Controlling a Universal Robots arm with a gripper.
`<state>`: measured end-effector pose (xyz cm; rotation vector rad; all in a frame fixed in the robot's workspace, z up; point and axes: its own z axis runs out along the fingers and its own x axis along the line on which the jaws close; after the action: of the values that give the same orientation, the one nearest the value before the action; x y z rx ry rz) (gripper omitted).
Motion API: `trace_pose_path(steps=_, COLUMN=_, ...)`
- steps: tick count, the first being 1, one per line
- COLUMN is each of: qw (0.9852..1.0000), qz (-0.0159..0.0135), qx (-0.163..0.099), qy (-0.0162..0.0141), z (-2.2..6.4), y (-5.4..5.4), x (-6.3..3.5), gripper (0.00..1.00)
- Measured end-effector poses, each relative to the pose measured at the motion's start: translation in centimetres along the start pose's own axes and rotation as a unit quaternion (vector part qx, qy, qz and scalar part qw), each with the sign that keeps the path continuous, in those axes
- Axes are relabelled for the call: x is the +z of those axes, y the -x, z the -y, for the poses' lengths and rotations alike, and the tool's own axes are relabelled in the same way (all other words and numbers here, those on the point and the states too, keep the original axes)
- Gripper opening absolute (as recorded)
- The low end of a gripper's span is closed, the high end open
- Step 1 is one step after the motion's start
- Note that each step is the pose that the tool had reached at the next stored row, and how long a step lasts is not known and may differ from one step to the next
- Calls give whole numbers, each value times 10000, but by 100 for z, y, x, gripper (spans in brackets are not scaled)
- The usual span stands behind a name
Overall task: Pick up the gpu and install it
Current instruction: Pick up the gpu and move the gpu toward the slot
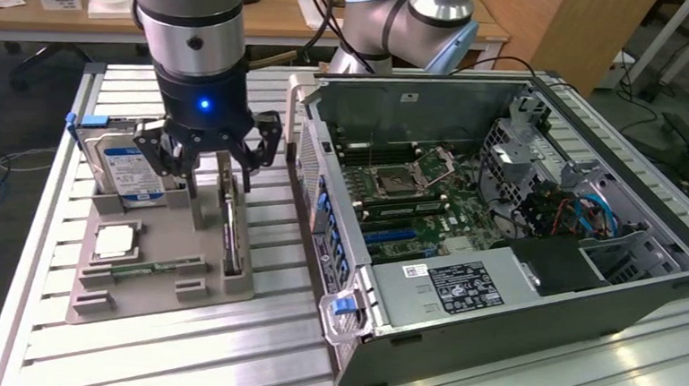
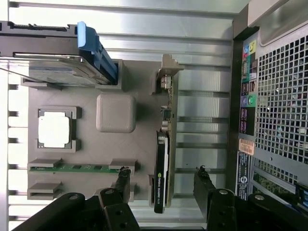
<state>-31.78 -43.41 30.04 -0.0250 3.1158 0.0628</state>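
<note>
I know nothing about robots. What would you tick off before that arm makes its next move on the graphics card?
1. Tool open: ok, fingers spread.
2. gpu between the fingers: ok, judging by the wrist view.
3. gpu standing on edge in the grey tray: ok.
4. Tool gripping the gpu: not ok, nothing held.
5. Computer case open, motherboard exposed: ok.
6. Free slot for the card: cannot tell.
</note>
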Motion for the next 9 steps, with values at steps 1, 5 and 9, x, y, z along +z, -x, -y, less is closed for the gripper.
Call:
trace_pose_path(steps=1, qw=10000, qz=0, qx=-2, qy=0, z=1, y=0, x=3, gripper=65)
trace_pose_path(steps=5, qw=10000, qz=0, qx=-11, qy=0, z=6, y=-1, x=20, gripper=65)
trace_pose_path(steps=9, qw=10000, qz=-1, qx=-21, qy=1, z=11, y=-1, x=40, gripper=65)
